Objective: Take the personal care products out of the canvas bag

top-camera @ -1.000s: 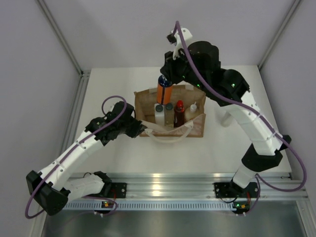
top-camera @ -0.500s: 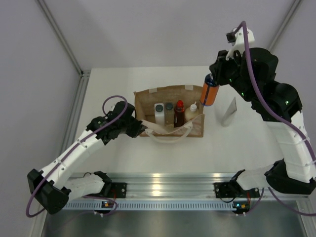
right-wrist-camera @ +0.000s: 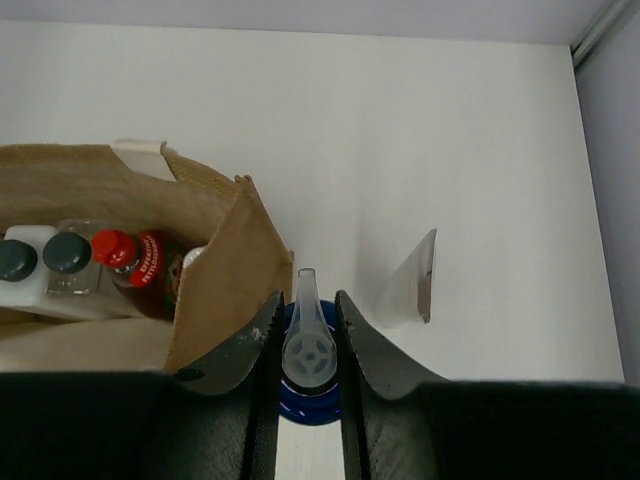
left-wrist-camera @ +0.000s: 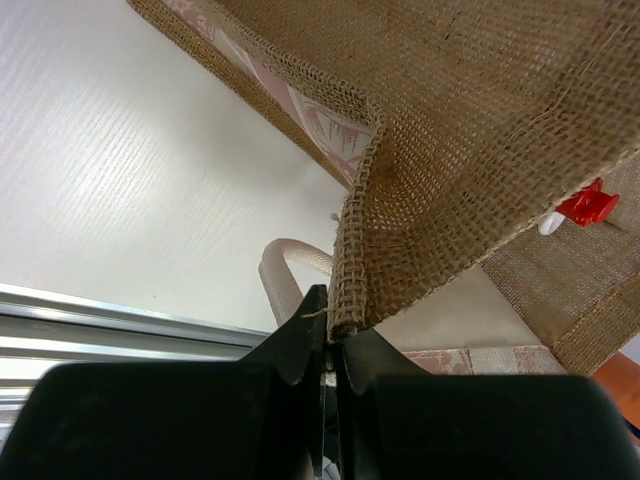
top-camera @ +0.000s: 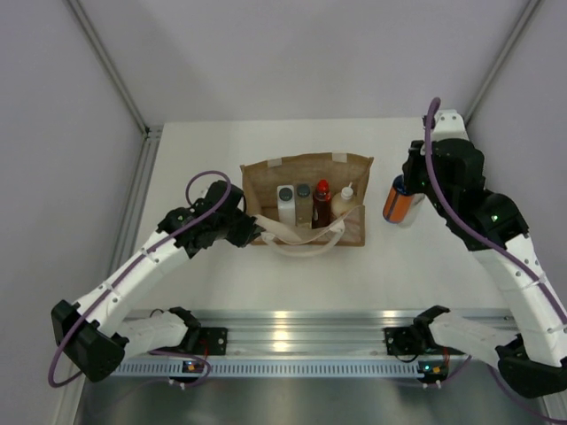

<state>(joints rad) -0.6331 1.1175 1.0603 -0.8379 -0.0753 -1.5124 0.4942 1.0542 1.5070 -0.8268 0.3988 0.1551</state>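
While the white table [top-camera: 204,159] lay under everything, the canvas bag [top-camera: 306,170] stood open at its middle, my left gripper [left-wrist-camera: 335,345] pinched tight on the bag's left rim. My right gripper [right-wrist-camera: 305,305] clasped the orange bottle [top-camera: 395,204] at its cap, outside the bag to its right (whether it touched the table I couldn't tell). Inside stood the white squarish bottle [top-camera: 285,204], clear bottle [top-camera: 304,200], red bottle [top-camera: 322,206] and cream bottle [top-camera: 346,195]

Of the orange bottle [right-wrist-camera: 306,400] I see only the cap from the right wrist; the right gripper [right-wrist-camera: 307,300] hides its body. The canvas bag [left-wrist-camera: 480,130] overruns my left wrist view.
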